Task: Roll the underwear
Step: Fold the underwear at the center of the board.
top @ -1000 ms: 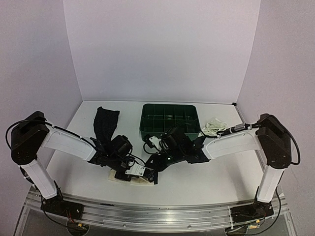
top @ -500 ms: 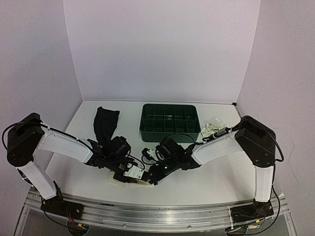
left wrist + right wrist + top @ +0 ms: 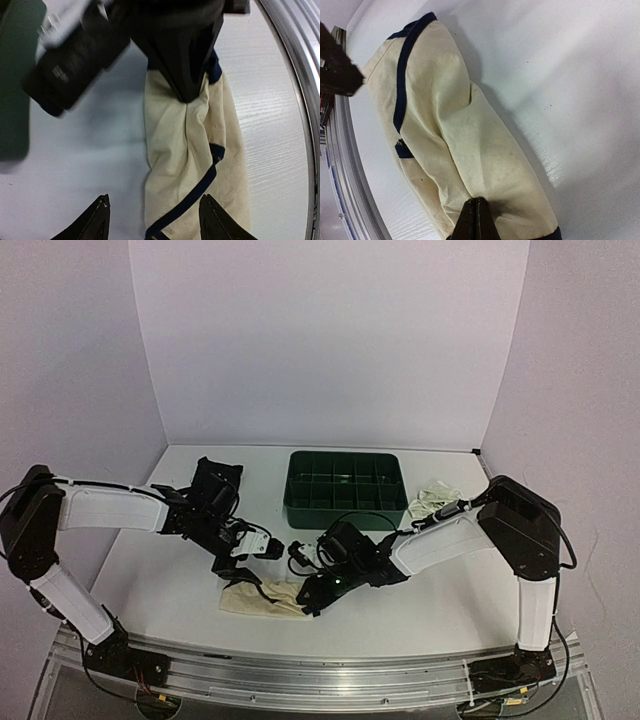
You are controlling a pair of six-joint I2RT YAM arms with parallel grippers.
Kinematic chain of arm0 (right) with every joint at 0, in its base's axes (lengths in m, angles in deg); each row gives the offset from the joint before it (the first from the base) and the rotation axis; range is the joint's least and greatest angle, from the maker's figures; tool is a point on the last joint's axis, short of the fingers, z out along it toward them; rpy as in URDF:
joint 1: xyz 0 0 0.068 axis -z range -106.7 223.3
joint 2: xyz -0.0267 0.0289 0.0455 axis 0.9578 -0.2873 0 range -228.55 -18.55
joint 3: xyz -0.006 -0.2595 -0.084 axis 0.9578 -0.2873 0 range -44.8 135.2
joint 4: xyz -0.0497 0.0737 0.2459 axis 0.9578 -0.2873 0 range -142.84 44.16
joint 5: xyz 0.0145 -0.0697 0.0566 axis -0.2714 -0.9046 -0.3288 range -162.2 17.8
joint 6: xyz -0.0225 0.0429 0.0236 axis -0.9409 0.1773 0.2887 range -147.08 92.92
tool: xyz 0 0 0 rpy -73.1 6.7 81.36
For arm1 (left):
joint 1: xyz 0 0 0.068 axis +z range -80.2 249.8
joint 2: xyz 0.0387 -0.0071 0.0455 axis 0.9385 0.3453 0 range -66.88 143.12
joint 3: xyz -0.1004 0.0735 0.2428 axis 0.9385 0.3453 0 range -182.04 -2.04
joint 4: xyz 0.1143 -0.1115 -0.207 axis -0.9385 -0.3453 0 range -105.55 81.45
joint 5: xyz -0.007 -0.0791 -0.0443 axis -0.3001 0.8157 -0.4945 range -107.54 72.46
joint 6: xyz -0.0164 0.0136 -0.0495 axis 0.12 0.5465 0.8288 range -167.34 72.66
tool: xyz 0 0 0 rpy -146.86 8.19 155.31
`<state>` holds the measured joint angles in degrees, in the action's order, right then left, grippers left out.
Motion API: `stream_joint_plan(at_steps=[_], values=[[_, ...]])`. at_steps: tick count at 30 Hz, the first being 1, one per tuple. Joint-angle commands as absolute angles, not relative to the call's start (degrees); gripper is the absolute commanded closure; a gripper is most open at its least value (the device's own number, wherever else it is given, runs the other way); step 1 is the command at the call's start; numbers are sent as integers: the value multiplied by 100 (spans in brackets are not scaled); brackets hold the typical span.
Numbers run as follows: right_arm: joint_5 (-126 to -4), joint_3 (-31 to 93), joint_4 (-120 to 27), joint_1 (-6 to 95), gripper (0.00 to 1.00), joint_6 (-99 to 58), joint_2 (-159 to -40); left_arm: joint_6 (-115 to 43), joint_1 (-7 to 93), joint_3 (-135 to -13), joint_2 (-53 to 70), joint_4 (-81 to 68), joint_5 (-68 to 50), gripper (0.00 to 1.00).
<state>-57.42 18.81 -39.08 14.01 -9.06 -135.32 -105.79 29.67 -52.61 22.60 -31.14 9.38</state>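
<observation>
The cream underwear (image 3: 262, 598) with black edge trim lies in a loose, long fold near the table's front edge. My right gripper (image 3: 476, 220) is shut on its right end (image 3: 308, 598), and the cloth puckers at the fingertips. My left gripper (image 3: 155, 222) hangs open above the left end (image 3: 238, 565), touching nothing; the cream cloth (image 3: 195, 150) shows below and between its fingers. The black underwear (image 3: 213, 485) lies flat at the back left, partly hidden by the left arm. The small white underwear (image 3: 435, 497) sits crumpled to the right of the tray.
A green divided tray (image 3: 345, 502) stands at the back middle, just behind my right arm. The metal rail (image 3: 320, 670) runs along the table's front edge, close to the cream cloth. White walls enclose the table on three sides.
My left gripper opened, let go of the cream underwear and rose back toward the left. My right gripper closed on the cloth's right end and has since held still.
</observation>
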Motion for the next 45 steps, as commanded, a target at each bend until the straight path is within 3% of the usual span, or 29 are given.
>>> stream_joint_plan(at_steps=[1,6,16,20,33,36,40,45], values=[[-5977,1793,-4575,1361,98,-1106,-13582,-10768,3140,-5380,2744,-3567,728,41],[-6010,1786,-4712,1362,98,-1193,-13510,-11077,3206,-5261,2854,-3224,571,43],[-6134,1735,-4752,1361,98,-1263,-13364,-11251,3045,-5052,2868,-2844,762,80],[-6256,1725,-4771,1356,98,-1368,-13159,-11483,2922,-4934,2721,-2755,706,100],[-6587,1995,-4752,1202,93,-2438,-12861,-12926,2160,-3123,1337,-979,-34,100],[-6920,1902,-4489,1006,84,-3317,-12621,-13039,2053,-2960,1381,-603,-238,100],[-6794,1564,-3743,925,64,-4017,-12296,-13083,2022,-2943,1538,-369,-485,100],[-6424,1474,-3632,828,53,-5032,-12288,-12935,2023,-3061,1637,-354,-550,100]])
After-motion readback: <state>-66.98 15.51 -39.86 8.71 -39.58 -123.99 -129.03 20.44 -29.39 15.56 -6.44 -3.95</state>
